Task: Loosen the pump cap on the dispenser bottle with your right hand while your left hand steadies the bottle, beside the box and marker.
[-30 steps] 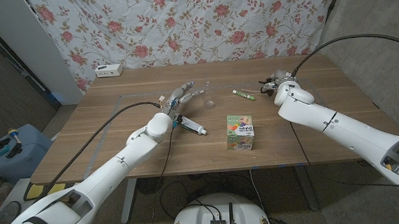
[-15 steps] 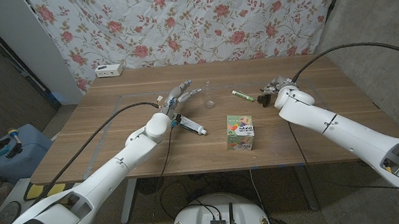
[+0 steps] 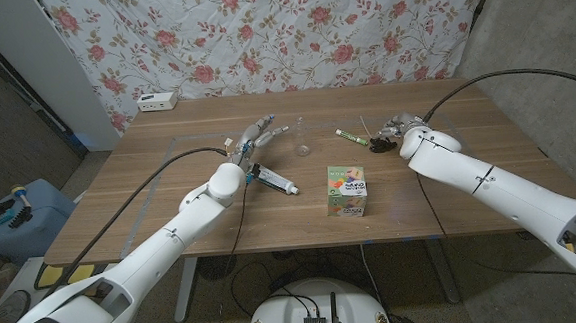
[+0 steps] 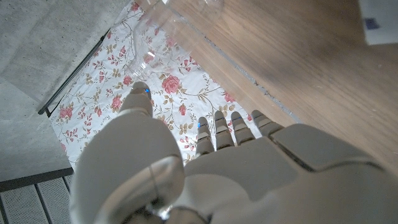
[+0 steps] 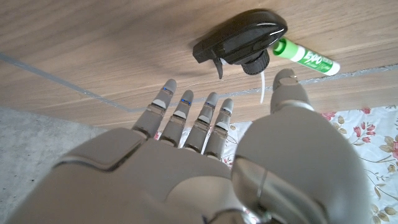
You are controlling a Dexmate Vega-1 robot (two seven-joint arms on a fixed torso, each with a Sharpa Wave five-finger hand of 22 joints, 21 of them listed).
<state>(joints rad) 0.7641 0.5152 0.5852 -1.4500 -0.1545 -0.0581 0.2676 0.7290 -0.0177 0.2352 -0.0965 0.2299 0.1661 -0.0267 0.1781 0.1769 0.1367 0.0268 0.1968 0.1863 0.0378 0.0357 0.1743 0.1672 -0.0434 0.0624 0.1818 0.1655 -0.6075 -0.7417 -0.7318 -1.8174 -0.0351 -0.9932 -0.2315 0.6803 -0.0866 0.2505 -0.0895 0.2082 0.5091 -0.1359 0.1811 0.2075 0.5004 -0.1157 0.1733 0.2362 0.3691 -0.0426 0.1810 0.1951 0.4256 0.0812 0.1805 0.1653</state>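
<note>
A clear bottle (image 3: pixel 299 136) (image 4: pixel 163 31) stands upright mid-table with no cap on it. Its black pump cap (image 3: pixel 378 144) (image 5: pixel 242 43) lies on the wood with its thin tube showing, next to a green marker (image 3: pixel 350 136) (image 5: pixel 306 57). My right hand (image 3: pixel 398 128) (image 5: pixel 205 155) hovers just behind the cap, fingers spread, holding nothing. My left hand (image 3: pixel 254 135) (image 4: pixel 217 162) is a short way left of the bottle, fingers straight and apart, not touching it. A small colourful box (image 3: pixel 347 190) stands nearer the front edge.
A toothpaste tube (image 3: pixel 277 182) lies beside my left wrist. At the table's back left sits a white power strip (image 3: pixel 157 101). A floral curtain hangs behind the table. A blue container (image 3: pixel 16 213) stands on the floor to the left.
The right hand has set the black cap down beside the marker and opened above it. The left hand has stayed beside the bottle, which still stands alone.
</note>
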